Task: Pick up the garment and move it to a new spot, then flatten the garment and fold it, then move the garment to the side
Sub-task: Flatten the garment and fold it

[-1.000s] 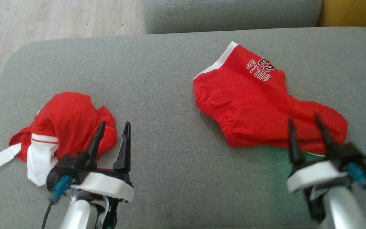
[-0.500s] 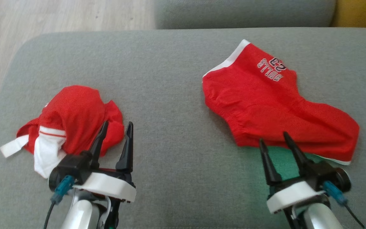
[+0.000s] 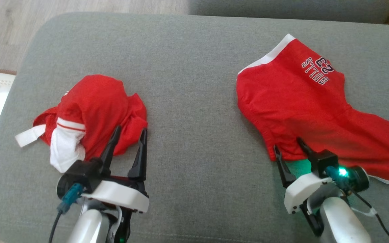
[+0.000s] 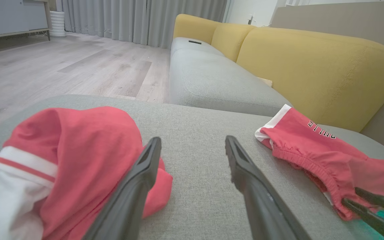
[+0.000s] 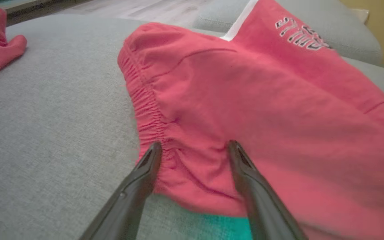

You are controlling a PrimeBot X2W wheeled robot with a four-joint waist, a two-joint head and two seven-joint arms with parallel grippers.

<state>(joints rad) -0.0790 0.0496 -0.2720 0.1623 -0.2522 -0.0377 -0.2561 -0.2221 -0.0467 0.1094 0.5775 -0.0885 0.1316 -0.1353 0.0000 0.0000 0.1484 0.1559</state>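
Head view: on a grey cushion (image 3: pixel 194 84), red Bulls shorts (image 3: pixel 316 111) lie spread at the right. The right gripper (image 3: pixel 287 143), jaws apart, reaches their elastic waistband. The left gripper (image 3: pixel 130 130), also spread and empty, sits beside a crumpled red-and-white garment (image 3: pixel 93 111).

Left wrist view: its fingers frame bare cushion.

Right wrist view: unclenched fingers straddle the waistband edge. Apparently nothing is lifted or folded yet, so every step is left to do.
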